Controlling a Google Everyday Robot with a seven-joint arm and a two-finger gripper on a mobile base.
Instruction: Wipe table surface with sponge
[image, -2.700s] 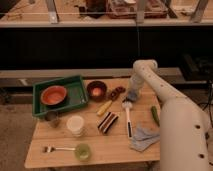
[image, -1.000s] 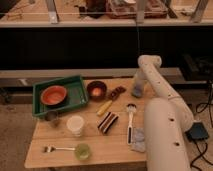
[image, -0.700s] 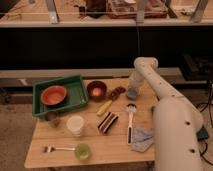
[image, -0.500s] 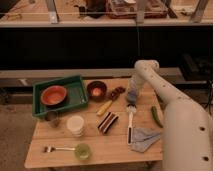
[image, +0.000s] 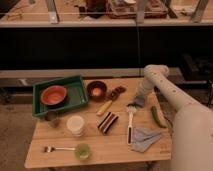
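Note:
The table surface (image: 60, 137) is a light tan plank top carrying all the items. My gripper (image: 137, 102) reaches in from the right on a white arm and sits low over the table's right-middle, just above the head of a white brush (image: 131, 122). It is shut on the sponge (image: 139, 101), a small blue-grey pad pressed down at the tabletop. A larger thin blue-grey cloth (image: 145, 138) lies flat near the front right, apart from the gripper.
A green tray (image: 75, 82) at the left holds a red bowl (image: 53, 95). A brown bowl (image: 96, 90), yellow stick (image: 105, 107), striped bar (image: 108, 121), white cup (image: 76, 125), green cup (image: 82, 151), fork (image: 55, 148) and green pepper (image: 156, 116) lie around.
Over the last second my gripper slid with the sponge from farther back on the table toward the front, ending by the brush head. The brush also moved toward the front.

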